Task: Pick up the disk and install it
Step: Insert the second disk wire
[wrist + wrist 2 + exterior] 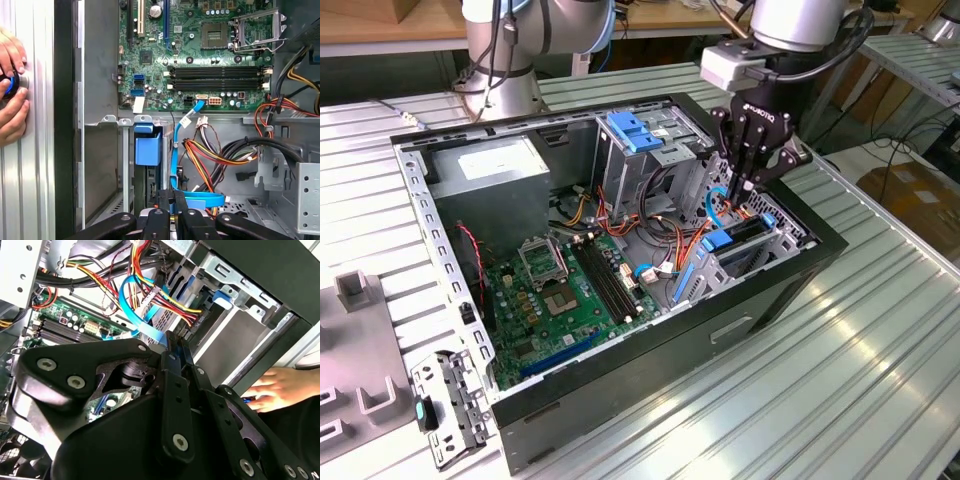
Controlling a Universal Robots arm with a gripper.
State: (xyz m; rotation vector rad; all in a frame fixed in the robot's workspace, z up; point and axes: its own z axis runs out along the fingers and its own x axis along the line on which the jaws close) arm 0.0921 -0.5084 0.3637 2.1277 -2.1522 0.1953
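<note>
Exterior view: I see the gripper (748, 182) down inside the open PC case (775, 300), over the lower drive bay on the exterior view's right, close to the blue data cable (713, 205). The fingers look drawn narrow, nearly together, but whether they pinch the cable or anything else, I can't tell. The disk (740, 238) sits in that bay just below the fingertips, dark slab edge-on with blue rails at its end; it looks already seated in the cage.

In the first wrist view the blue carrier tab (148, 148) stands in the bay slot, with the motherboard (200, 55) beyond. A person's hand (12, 95) rests on the table beside the case, holding a small blue-and-black knob.

In the second wrist view the gripper's black linkage is in front of the cable bundle (165, 300).
</note>
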